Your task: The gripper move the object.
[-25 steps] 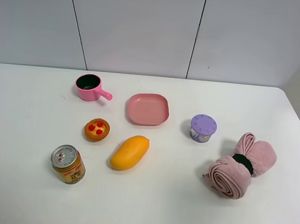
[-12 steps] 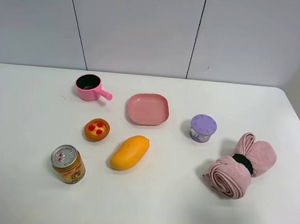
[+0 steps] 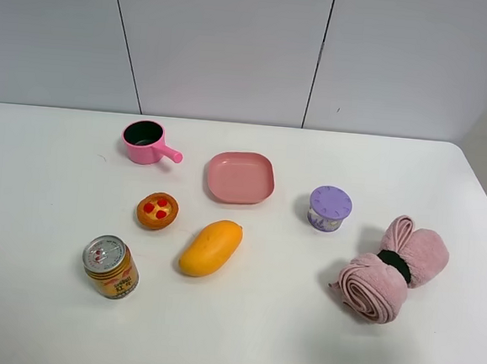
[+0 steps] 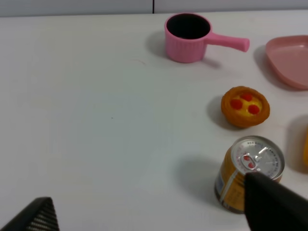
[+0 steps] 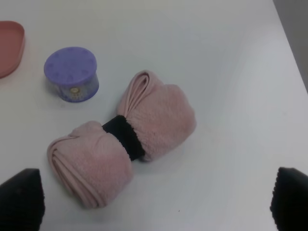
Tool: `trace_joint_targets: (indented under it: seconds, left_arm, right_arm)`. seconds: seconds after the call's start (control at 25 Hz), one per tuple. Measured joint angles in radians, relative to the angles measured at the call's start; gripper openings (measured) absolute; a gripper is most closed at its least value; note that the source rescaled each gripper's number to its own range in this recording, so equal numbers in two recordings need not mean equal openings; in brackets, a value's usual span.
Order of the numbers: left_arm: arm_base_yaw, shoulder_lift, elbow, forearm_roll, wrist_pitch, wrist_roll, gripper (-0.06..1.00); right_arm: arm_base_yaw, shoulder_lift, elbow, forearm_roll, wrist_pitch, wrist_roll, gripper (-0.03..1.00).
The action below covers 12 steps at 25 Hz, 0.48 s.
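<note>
The tart [image 3: 157, 210], small, round and orange-brown with red berry spots on a yellow top, sits on the white table left of centre. It also shows in the left wrist view [image 4: 245, 106], beyond the can. My left gripper [image 4: 151, 211] is open and empty, its fingers wide apart near the can, well short of the tart. My right gripper [image 5: 155, 197] is open and empty over the table's right side, near a rolled pink towel. Neither gripper shows in the exterior high view.
A gold can [image 3: 111, 266] stands in front of the tart and a mango [image 3: 210, 247] lies to its right. A pink pot [image 3: 146, 141] and a pink plate [image 3: 240, 177] sit behind. A purple-lidded cup [image 3: 329, 208] and the rolled pink towel [image 3: 391, 268] are on the right.
</note>
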Motion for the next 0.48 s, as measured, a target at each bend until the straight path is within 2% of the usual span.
trace_joint_targets:
  seconds: [0.48]
  left_arm:
    - [0.000,0.000,0.000,0.000,0.000,-0.005,1.00]
  right_arm:
    - [0.000,0.000,0.002,0.000,-0.010,0.000,0.97]
